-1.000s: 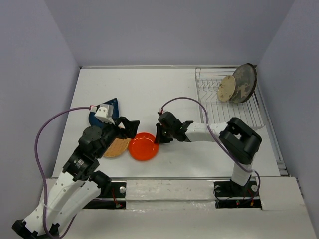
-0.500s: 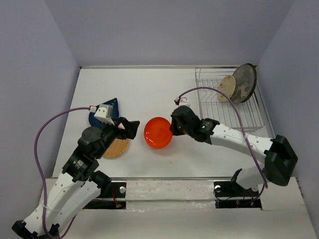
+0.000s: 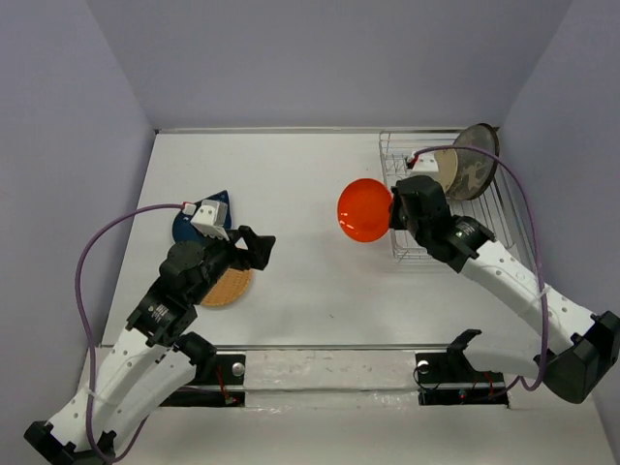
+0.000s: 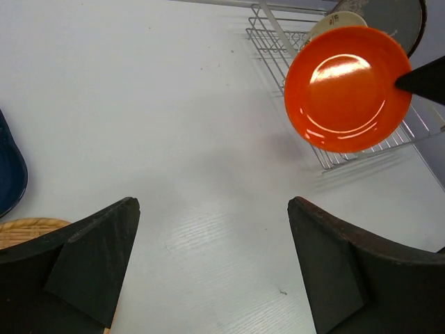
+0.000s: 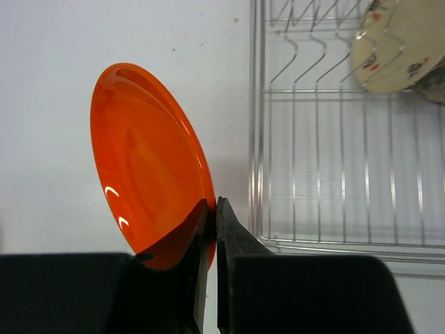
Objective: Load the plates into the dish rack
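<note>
Orange plate [image 3: 364,210]: top view, tilted, pinched at its rim by right gripper [image 3: 394,207], airborne just left of rack [image 3: 494,208]. Cream plate [image 3: 443,170], grey plate [image 3: 477,160] stand in rack. Left gripper [image 3: 254,248] spread, empty, near tan plate [image 3: 229,287]. Left wrist: jaws wide apart. Right wrist: fingers [image 5: 229,240] clamp plate rim beside rack.

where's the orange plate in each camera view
Top external: orange plate right of centre, left of the dish rack.
Left wrist: orange plate upper right, in front of the rack.
Right wrist: orange plate left of centre, rim pinched by the right end effector.
Shared landmark: the dish rack.
</note>
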Motion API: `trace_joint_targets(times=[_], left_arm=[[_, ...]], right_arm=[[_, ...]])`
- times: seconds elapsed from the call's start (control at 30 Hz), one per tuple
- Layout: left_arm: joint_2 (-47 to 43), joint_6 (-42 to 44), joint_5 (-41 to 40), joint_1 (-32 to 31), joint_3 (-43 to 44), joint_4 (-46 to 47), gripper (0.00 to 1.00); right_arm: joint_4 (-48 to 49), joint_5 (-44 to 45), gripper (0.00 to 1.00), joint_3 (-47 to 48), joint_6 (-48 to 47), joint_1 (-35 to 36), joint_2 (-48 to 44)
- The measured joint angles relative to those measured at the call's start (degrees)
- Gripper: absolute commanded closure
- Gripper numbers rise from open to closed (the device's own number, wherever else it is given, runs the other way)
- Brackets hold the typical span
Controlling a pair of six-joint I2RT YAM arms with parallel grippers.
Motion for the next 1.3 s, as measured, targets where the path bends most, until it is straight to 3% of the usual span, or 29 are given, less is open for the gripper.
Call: trace_joint_targets(times=[0.17, 0.53, 0.83, 1.3], left_arm=[[0.04, 0.02, 0.83, 0.00, 0.00, 0.04, 0.01], [-1.36, 0.07, 5.68, 0.00, 0.00, 0.92, 0.01], [-2.38, 0.09, 8.31, 0.00, 0.00, 1.31, 0.01], [-2.71, 0.11, 8.90, -0.07, 0.00, 1.70, 0.01]], right_arm=[[-2.05, 6.93, 0.93, 8.11, -7.23, -4.37, 3.06], [-1.84, 20.59, 0.93, 27.89, -23.26, -17.14, 20.68], [-2.14, 24.74, 0.93, 32.59, -28.68, -24.00, 30.42], [-1.77, 24.00, 0.93, 34.84, -29.77, -24.96, 42.38]])
